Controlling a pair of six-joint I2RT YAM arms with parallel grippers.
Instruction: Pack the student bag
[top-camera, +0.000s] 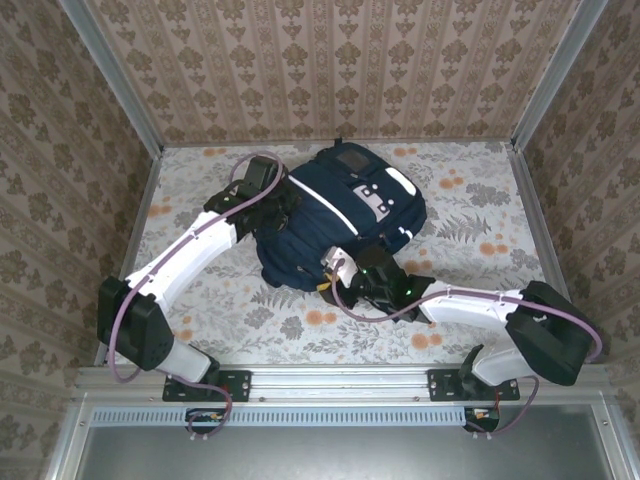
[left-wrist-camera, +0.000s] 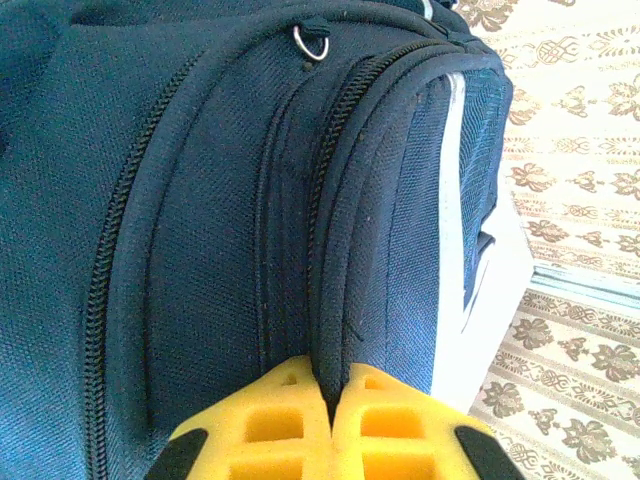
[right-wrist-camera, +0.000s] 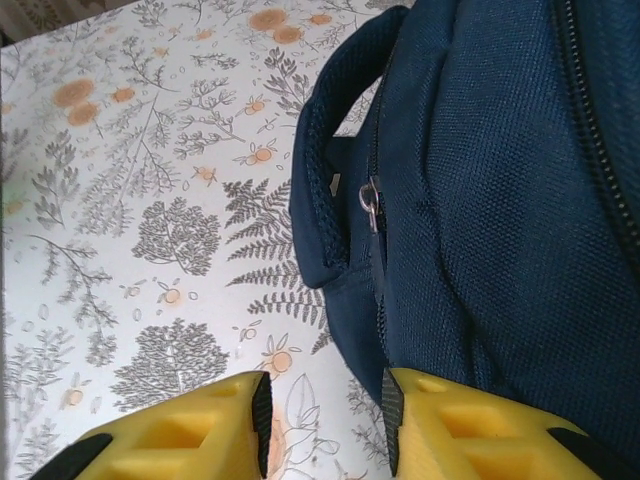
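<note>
Top external view: I'm looking past the arm bases at the flowered table (top-camera: 480, 280). The right gripper (top-camera: 342, 272) is sitting at the near end of the student bag (top-camera: 340, 215). The bag is lying mid-table, toward the back, with its long axis running diagonally from near-left to far-right. Its white-patched front is facing up. I cannot tell which end is the top.

On the right wrist camera I'm seeing the right gripper (right-wrist-camera: 325, 420) with its yellow jaws standing apart, gripping nothing. The table (right-wrist-camera: 150, 200) is showing through most of the gap. The student bag (right-wrist-camera: 500, 200) is rising just beside the right-hand finger, its lower corner poking into the gap. A zipper pull (right-wrist-camera: 371, 200) is hanging next to a padded strap loop (right-wrist-camera: 320, 150).

Farther back, the left gripper (top-camera: 278, 205) is pressing against the bag's left side. On the left wrist camera the left gripper (left-wrist-camera: 335, 410) is pinching narrow, jaws nearly meeting on a ridge of the student bag (left-wrist-camera: 200, 200) fabric beside a zipper (left-wrist-camera: 330, 150). A metal ring (left-wrist-camera: 311, 42) is sitting higher up that seam.

Patterned walls (top-camera: 330, 70) are closing off the far side.
</note>
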